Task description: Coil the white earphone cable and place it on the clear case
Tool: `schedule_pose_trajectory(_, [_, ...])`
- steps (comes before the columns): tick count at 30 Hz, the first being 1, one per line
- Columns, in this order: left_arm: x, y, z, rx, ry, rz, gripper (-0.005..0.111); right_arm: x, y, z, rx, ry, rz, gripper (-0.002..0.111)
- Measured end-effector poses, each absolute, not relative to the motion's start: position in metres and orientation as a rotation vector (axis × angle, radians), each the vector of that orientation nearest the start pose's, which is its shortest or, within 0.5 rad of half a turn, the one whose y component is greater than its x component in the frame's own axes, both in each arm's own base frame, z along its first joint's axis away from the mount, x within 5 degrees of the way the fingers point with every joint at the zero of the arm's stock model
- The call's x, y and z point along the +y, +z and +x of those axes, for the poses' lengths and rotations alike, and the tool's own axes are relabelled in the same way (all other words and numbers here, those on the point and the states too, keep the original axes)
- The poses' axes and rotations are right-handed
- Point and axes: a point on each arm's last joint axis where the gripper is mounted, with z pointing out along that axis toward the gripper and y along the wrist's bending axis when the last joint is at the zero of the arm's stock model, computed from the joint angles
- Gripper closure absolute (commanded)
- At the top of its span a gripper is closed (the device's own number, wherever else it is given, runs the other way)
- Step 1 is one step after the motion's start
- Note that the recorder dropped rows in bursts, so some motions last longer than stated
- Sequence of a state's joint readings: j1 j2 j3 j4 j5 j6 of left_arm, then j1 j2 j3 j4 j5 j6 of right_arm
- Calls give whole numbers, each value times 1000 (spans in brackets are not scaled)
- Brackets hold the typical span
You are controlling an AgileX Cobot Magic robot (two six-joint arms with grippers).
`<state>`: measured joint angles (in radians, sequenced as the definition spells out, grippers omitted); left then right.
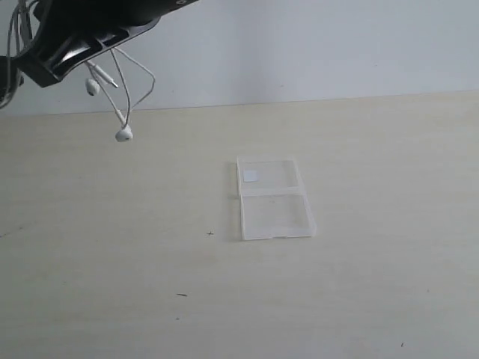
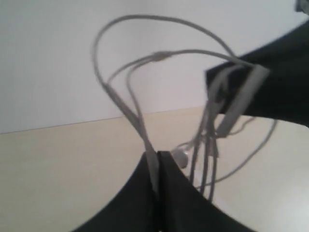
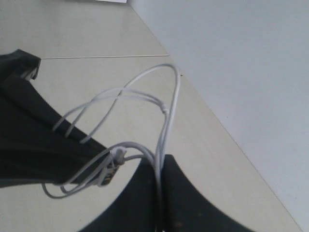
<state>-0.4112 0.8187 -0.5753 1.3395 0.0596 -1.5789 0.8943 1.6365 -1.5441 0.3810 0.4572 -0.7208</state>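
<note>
Case lies opened flat on the bench at frame centre. There is a white sticker on its upper half, too small for me to read. Cable is thin, white and in loose loops. It hangs at upper left of the exterior view, well apart from the case, with two earbuds dangling. Left hand is pinched closed on a strand. Right hand is likewise clamped on the cable.

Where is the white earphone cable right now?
In the exterior view the white earphone cable dangles in the air at the upper left, pinched by the left gripper and the right gripper, far from the clear case lying open on the table.
</note>
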Motion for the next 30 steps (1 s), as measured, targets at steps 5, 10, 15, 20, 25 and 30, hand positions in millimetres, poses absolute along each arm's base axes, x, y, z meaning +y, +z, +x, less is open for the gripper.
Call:
schedule_pose_trajectory(5, [-70,318,168,1776,-420,166,107,312,383,232,1569,462,-1326,108])
schedule_pose_trajectory(10, [-70,310,172,1804,-365,190,107,310,384,232,1561,432,-1347,108])
schedule_pose_trajectory(15, [-69,295,174,1860,-333,188,107,303,379,229,1574,337,-1460,108])
schedule_pose_trajectory(20, [-75,287,178,1892,-369,226,107,294,372,230,1584,181,-1594,108])
schedule_pose_trajectory(25, [-82,280,182,1924,-407,262,107,291,371,230,1603,152,-1599,108])
schedule_pose_trajectory(30, [-90,269,188,1971,-448,302,107,291,370,229,1621,159,-1593,108])
